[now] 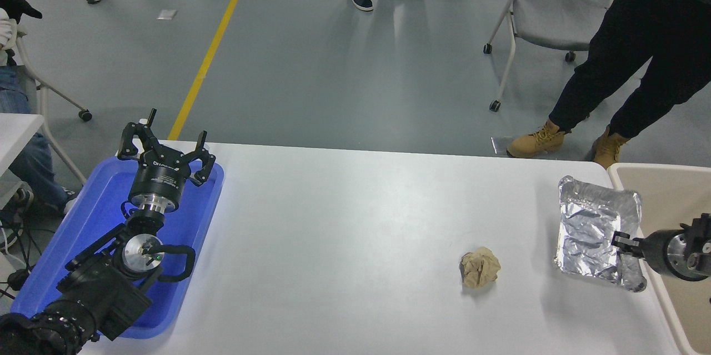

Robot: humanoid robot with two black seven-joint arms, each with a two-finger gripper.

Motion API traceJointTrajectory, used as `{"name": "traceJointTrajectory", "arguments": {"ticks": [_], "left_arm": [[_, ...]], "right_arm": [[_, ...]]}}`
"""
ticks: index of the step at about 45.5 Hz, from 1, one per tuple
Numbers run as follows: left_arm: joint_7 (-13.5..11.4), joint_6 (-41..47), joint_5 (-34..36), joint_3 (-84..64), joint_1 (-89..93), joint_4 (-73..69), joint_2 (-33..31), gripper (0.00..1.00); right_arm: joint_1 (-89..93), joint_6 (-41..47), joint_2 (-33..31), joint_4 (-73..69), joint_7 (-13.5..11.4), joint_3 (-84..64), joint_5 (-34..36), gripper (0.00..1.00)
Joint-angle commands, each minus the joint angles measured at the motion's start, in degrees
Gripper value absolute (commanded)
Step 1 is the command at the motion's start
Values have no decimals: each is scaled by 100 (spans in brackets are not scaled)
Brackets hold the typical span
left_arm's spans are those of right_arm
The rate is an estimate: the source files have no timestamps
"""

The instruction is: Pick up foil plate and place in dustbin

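Now the right tool [621, 241] pinches the foil plate's [591, 227] near-right rim, beside the dustbin [622, 174].

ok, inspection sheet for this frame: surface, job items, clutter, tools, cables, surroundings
Surface: white table, no spills seen.
Job items: foil plate at the right edge, gripped at its near right side; dustbin beside it.
Clutter: crumpled paper ball; blue tray at left.
Tools: right tool shut on the plate; left tool open over the tray.
Cables: black loop on the left arm.
Surroundings: person, wheeled chair, more feet beyond.
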State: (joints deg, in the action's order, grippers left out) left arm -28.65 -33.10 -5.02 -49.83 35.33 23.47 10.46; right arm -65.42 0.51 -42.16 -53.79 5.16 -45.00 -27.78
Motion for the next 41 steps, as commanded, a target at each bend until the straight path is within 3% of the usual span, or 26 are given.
{"name": "traceJointTrajectory", "arguments": {"ticks": [1,41], "left_arm": [[0,-4,-8,0,0,0,0,100],[0,-4,1,0,0,0,0,100]], "right_arm": [[-840,63,-451,-694,2,-299,-8,0],[-3661,1742,-1277,-1389,2,-1486,-377,0]]}}
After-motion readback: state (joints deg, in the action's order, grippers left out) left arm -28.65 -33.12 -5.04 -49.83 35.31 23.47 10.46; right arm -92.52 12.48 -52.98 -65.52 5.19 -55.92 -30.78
